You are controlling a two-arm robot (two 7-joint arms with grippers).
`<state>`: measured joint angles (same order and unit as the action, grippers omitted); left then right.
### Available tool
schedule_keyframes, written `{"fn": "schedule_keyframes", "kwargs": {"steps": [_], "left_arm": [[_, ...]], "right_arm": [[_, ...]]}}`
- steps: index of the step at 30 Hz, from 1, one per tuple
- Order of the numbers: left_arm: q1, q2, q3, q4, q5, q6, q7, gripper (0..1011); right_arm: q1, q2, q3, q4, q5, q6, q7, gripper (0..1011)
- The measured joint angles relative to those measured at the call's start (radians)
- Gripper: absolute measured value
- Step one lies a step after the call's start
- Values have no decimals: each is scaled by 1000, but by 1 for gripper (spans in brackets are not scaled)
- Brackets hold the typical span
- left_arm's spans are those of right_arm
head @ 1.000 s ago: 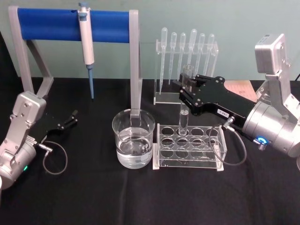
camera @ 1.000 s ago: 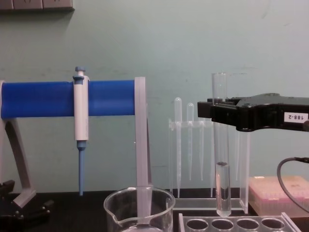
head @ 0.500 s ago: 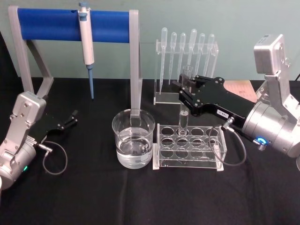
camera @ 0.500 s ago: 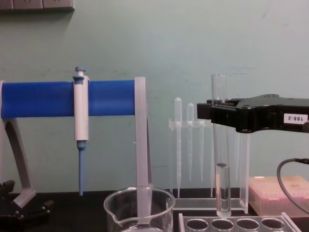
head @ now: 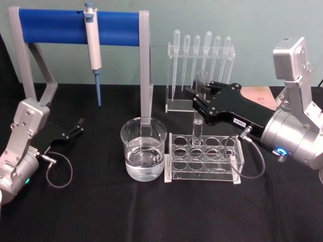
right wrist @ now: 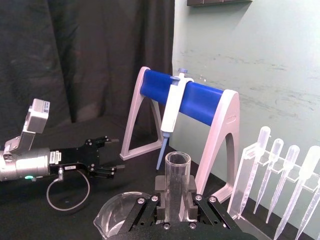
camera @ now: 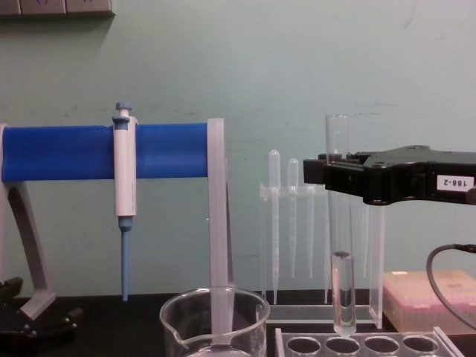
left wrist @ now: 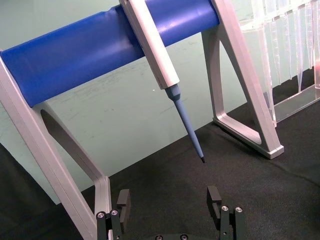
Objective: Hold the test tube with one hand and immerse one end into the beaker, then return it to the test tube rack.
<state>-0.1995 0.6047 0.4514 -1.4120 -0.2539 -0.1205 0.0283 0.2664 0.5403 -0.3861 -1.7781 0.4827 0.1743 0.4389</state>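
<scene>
We should keep the test tube (head: 198, 125) straight up and go slowly, so its round bottom clears the rack (head: 171, 174) beside the beaker (head: 127, 146). The right gripper (head: 201, 92) pinches the tube near its open top, and the bottom hangs just over a rack hole. The left gripper (head: 77, 126) rests spread wide with nothing in it, well apart.

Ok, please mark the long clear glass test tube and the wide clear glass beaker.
long clear glass test tube (camera: 342, 290), chest view, lower shaft.
wide clear glass beaker (head: 144, 169), head view, front wall.
</scene>
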Motion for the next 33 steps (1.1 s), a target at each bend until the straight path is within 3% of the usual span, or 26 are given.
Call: {"fn": "schedule_keyframes", "kwargs": {"steps": [33], "left_arm": [[0,0,0,0,0,0,0,1000]], "right_arm": [[0,0,0,0,0,0,0,228]]}}
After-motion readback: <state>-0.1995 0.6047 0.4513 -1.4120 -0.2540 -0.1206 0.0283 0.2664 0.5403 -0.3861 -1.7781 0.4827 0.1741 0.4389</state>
